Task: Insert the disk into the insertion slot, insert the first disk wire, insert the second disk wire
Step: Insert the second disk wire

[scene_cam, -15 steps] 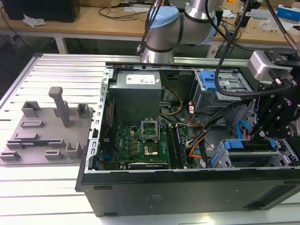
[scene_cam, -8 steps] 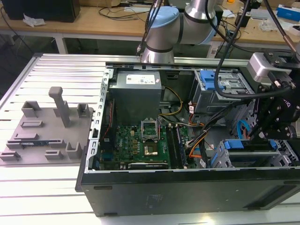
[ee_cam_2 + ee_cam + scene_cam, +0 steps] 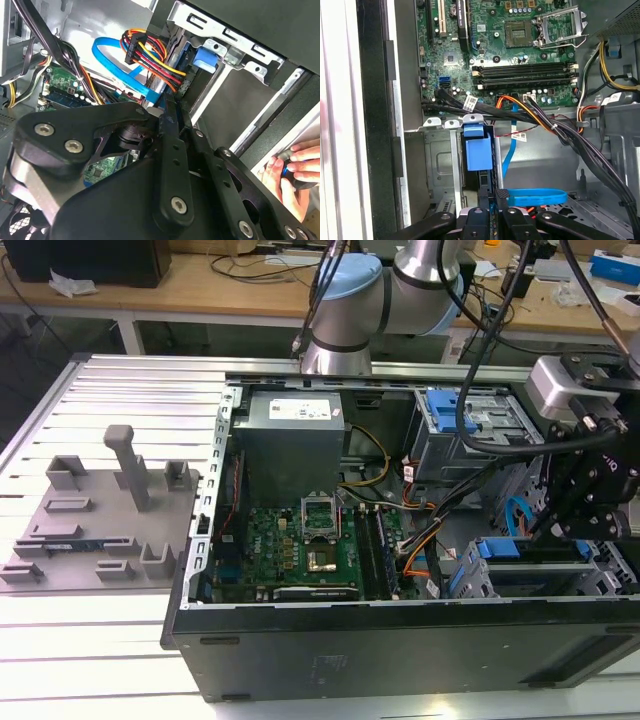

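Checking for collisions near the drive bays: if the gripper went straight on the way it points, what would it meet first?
Probably the bright blue plastic caddy in the low grey metal drive cage, just ahead of the gripper; depth is unclear.

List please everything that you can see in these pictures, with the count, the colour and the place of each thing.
Computer case: one, black, open, on the white slatted table.
Motherboard: one, green, inside the case.
Power supply: one, grey, beyond the motherboard.
Tall drive bay: one, grey with a blue clip, far corner, the exterior view's right.
Low drive cage: one, grey, near corner, the exterior view's right.
Flat cable: one, blue, looped beside the gripper.
Wire bundle: one, red, yellow, orange and black, near the flat cable.
Fixture block: one, grey, the exterior view's left.
Hand: one, outside the case.
Robot arm: one, silver and pale blue, behind the case.
Gripper: one, black, over the low drive cage.
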`<state>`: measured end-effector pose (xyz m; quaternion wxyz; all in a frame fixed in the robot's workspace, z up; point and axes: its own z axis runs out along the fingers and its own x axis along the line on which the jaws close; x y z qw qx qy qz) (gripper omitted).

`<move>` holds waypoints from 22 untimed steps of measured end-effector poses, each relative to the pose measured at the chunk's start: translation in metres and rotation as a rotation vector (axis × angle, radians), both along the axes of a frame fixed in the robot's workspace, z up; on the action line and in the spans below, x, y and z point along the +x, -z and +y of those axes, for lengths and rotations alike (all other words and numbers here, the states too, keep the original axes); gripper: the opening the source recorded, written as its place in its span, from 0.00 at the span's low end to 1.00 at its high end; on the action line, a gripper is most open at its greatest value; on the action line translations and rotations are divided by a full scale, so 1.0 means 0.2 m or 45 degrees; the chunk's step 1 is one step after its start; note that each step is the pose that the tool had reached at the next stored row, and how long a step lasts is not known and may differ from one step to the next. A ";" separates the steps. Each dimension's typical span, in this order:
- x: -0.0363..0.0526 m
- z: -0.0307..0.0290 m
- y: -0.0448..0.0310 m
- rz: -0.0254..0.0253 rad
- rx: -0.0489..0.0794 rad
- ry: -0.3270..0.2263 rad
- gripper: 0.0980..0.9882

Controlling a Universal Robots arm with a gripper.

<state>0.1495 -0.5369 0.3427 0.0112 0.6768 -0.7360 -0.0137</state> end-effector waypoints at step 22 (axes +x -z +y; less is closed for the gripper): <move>0.000 0.006 -0.174 -0.0001 -0.003 0.000 0.01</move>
